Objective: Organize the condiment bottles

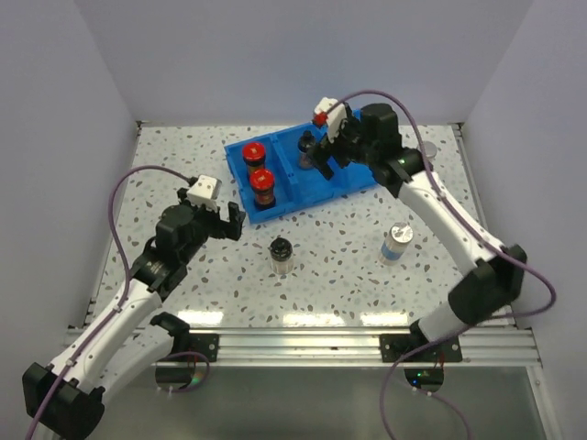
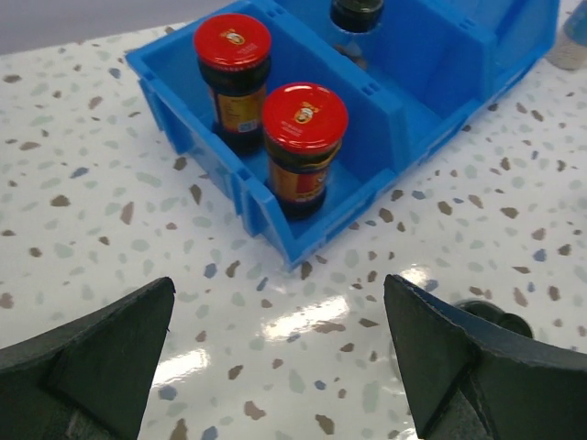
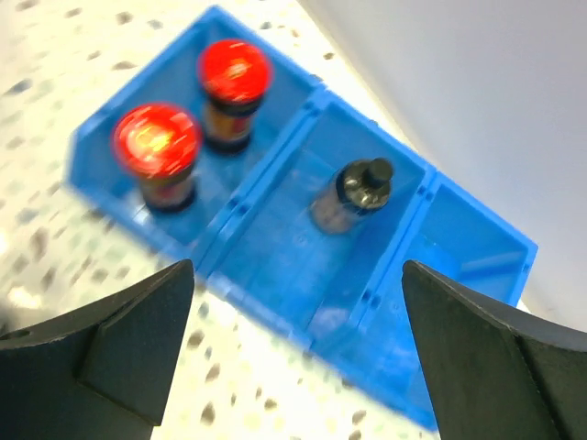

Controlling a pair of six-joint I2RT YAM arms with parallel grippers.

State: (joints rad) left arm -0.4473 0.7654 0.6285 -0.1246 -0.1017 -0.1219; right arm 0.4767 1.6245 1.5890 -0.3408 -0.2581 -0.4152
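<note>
**Condiment sort: jar positions relative to the blue bin**

Blue bin (image 1: pixel 316 195): three compartments in a row, set on the far part of the speckled surface (image 1: pixel 348 270).

Bin's left compartment: far red-capped jar (image 1: pixel 254 153) and near red-capped jar (image 1: pixel 262 181). Both are upright, one behind the other and close together (contact between them cannot be told).

Bin's middle compartment: binned black-capped jar (image 3: pixel 359 191), standing alone toward the far wall.

Right end effector (image 3: pixel 298 266): hovers above the bin, roughly over the middle compartment. Its fingers are spread wide with nothing between them. The binned black-capped jar sits below, clear of both fingers.

Left end effector (image 2: pixel 280 286): also spread wide and holding nothing. It sits off the bin's near-left corner, above bare surface, and its wrist view looks straight at the two red caps.

Outside the bin:
- loose black-capped jar (image 1: pixel 281 254) — upright on the surface in front of the bin, well apart from its near wall.
- silver-capped jar (image 1: pixel 396 243) — upright, with a white-blue label. It stands in front of the bin's right end and well apart from it.
- silvery round top (image 1: pixel 426 148) — just past the bin's right end, mostly hidden behind the right arm, too little showing to say what it is.
</note>
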